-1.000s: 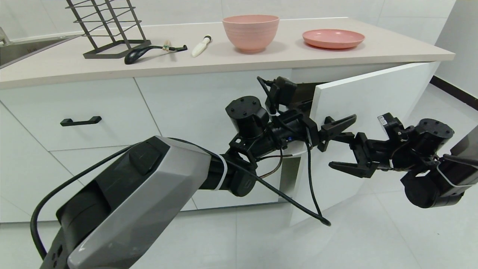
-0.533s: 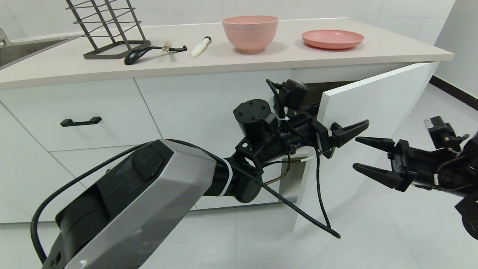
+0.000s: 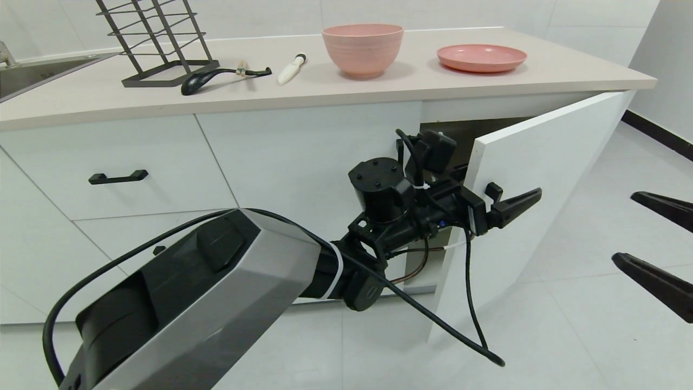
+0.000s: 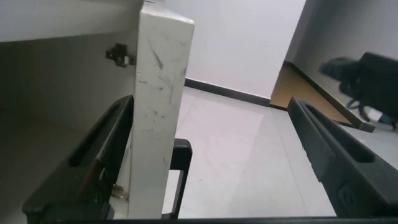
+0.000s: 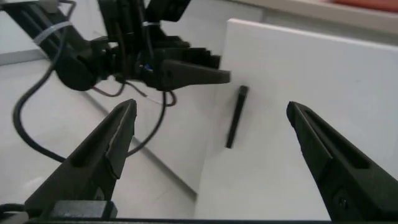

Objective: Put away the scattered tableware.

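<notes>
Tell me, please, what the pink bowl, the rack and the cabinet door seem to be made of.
Pink bowl: probably matte plastic; dull, even sheen, faint ribs. Rack: thin black rods, likely coated metal. Cabinet door: seemingly white laminated board; flat, smooth face, scuffed edge.

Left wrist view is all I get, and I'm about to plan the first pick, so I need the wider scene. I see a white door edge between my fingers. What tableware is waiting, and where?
Observer: On the counter stand a pink bowl and, to the robot's right of it, a pink plate.
Operator: Any cutlery?
Observer: A black spoon lies toward the robot's left, in front of a wire rack, with a white-handled utensil between spoon and bowl.
Operator: Where is the other arm?
Observer: The right gripper hangs open over the floor, facing the outer side of the door, apart from it.
</notes>
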### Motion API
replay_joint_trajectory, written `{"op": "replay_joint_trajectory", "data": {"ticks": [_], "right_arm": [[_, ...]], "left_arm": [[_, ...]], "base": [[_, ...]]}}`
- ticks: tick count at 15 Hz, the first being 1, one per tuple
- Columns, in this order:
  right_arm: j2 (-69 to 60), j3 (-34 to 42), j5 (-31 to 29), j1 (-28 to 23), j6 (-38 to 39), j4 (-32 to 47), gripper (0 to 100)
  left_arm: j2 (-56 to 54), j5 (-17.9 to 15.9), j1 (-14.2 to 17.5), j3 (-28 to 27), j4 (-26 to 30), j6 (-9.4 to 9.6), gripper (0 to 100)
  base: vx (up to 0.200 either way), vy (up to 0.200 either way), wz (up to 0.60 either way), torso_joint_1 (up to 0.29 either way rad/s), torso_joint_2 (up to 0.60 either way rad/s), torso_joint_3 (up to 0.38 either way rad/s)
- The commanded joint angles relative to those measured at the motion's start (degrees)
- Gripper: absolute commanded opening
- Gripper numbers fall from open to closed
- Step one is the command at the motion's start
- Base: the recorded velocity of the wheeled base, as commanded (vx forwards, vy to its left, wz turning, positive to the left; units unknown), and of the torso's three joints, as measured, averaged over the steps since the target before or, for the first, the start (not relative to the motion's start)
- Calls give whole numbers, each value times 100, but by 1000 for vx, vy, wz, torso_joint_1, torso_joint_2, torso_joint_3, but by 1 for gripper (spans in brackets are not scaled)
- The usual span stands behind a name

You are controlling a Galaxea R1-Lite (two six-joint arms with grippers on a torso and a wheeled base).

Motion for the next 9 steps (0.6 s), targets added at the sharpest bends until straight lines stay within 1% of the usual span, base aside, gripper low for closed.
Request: {"op": "replay_joint_trajectory", "data": {"ticks": [1,2,5,7,9], "right_arm": [[-686,270,-4,-343,-28,-8,100],[-836,516,-4,-572,-37,-8,100],[-1082,560,-4,-598,-37,-8,100],[-1328,524,-4,-607,-37,-8,100],[-1495,489,-4,-607,-55,-8,100]], "left_arm": [[-70,65,-92,120,11,-1,100],[-123,206,-180,322,-33,-1,100],[-158,232,-347,691,-306,-1,100],[-211,241,-514,814,-402,-1,100],[-237,241,-672,805,-402,-1,100]], "base": [[0,0,0,0,0,0],[0,0,0,0,0,0],[0,0,0,0,0,0],[0,0,0,0,0,0],[0,0,0,0,0,0]]}}
